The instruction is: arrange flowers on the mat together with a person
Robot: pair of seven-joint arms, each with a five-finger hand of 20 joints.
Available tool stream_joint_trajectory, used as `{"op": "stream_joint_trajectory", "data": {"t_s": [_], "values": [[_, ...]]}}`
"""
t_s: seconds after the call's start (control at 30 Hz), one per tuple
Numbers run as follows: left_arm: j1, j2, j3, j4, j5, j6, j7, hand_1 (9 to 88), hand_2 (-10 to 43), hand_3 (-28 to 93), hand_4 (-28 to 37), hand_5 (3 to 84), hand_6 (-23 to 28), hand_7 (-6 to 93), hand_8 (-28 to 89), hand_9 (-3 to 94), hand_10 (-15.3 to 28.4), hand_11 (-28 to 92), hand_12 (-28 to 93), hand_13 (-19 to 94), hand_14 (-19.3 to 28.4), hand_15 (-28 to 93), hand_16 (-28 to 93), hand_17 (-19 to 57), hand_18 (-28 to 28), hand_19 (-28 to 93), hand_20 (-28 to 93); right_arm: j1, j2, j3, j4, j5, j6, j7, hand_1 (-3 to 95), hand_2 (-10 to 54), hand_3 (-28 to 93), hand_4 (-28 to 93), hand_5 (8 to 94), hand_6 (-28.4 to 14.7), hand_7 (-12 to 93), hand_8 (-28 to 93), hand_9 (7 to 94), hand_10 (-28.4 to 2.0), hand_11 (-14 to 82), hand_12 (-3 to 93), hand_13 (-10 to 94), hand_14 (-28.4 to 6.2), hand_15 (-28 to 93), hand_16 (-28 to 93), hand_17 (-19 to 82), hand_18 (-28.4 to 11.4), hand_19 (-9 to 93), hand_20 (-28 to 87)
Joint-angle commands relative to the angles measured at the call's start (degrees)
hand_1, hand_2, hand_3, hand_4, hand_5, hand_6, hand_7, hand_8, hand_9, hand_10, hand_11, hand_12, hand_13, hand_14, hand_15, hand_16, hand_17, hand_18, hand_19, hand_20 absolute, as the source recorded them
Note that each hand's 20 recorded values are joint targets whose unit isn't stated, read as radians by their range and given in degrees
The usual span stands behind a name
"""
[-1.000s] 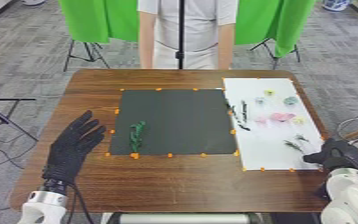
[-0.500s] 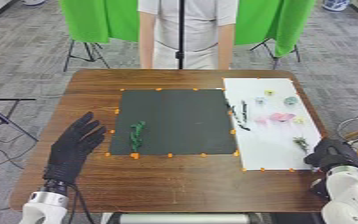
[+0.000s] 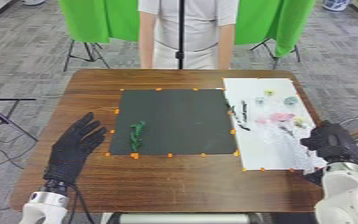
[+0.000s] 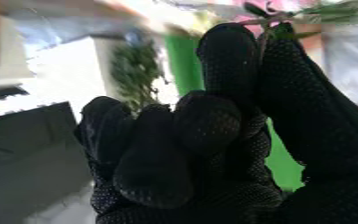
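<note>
Taking the dark mat [image 3: 177,112] as a clock face, with twelve on its far side, you see the green stem [image 3: 137,136] lying at about eight o'clock, close to the near border. This is the only decorative piece on that surface, so you may judge the arrangement to be in its early stage. The white sheet [image 3: 262,150] adjoins at three o'clock and holds the supply. About its own centre, you find the yellow flower [image 3: 269,92] at twelve, the grey-green flower [image 3: 290,100] at one, the pale blue flower [image 3: 260,100] at eleven, and the pink flower [image 3: 282,117] just above the middle; dark stems [image 3: 245,111] lie toward ten.

The right hand [image 3: 331,142], between three and four o'clock of the mat, pinches a leafy sprig [image 4: 335,13] between thumb and fingertip, the other fingers curled toward the palm. The left hand [image 3: 73,147], between eight and nine, has its fingers extended and loosely apart, gripping nothing. You would judge the sprig to be the next piece for the mat, its placement not yet made; the blossoms would then follow as the larger part of the work.
</note>
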Motion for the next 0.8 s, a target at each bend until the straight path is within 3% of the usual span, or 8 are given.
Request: {"op": "stream_joint_trajectory", "data": {"t_s": [0.03, 0.27, 0.43, 0.67, 0.8], "values": [[1.64, -0.14, -0.16, -0.35, 0.35, 0.59, 0.41, 26.7, 2.6, 71, -25.0, 32.1, 2.8, 19.9, -10, 27.2, 12.3, 22, 18, 25, 14.6, 30, 1, -8.4, 22.3, 45, 11, 12.82, 2.75, -6.06, -4.45, 0.26, -0.47, -5.4, 42.9, -9.5, 83, -14, 79.7, -2.5, 55, 12, 85.1, -10.4, 67.3, 39.7, 81, -9.6, 88, 32, 45, -23.5, 93, 64], [1.64, 0.24, 0.32, -0.45, 0.31, 0.85, 0.39, 26.7, 2.5, 71, -24.9, 32.3, 2.8, 19.9, -10, 27.2, 12.3, 22, 18, 25, 14.6, 30, 1, -8.4, 22.3, 45, 11, 32.2, -0.5, -23.8, -0.78, 2.63, -14.75, -12.42, 41.4, -9.5, 83, -11, 79.2, -2.2, 58, 13, 85.4, -10.5, 69.5, 40.4, 81, -9.8, 90, 32, 45, -23.9, 93, 65], [0.48, -0.16, 1.45, -0.02, 0.22, 0.13, -0.03, 26.7, 2.5, 72, -24.9, 32.1, 2.8, 19.7, -10, 27.3, 12.3, 22, 18, 25, 14.6, 30, 1, -8.4, 22.3, 45, 11, 39.63, -5.47, -34.2, 6.16, 1.14, -20.12, -14.01, 41.6, -9.5, 82, -11, 78.6, -2.0, 58, 13, 84.9, -10.4, 69.6, 40.9, 80, -9.6, 90, 33, 46, -23.9, 93, 66], [0.16, -0.26, 1.76, 0.24, 0.26, 0.52, -0.1, 26.7, 2.5, 72, -24.9, 31.7, 2.6, 19.8, -10, 27.2, 12.2, 22, 18, 25, 14.5, 30, 1, -8.3, 22.2, 45, 11, 44.64, -9.53, -43.33, 14.76, -2.92, -21.09, -13.8, 41.9, -9.5, 82, -12, 78.2, -1.9, 58, 13, 84.6, -10.5, 69.1, 40.8, 80, -9.4, 90, 32, 46, -23.9, 93, 65], [-0.4, -0.19, 1.82, 0.67, 0.21, 0.31, -0.55, 26.8, 2.4, 72, -24.8, 31.6, 2.5, 19.9, -10, 27.2, 12.3, 22, 18, 25, 14.5, 30, 1, -8.3, 22.3, 46, 11, 45.53, -10.69, -47.07, 18.22, -7.33, -16.67, -13.4, 41.6, -9.5, 82, -12, 78.1, -1.7, 58, 13, 84.6, -10.5, 69.1, 40.7, 80, -9.6, 90, 32, 46, -23.9, 93, 65]]}}
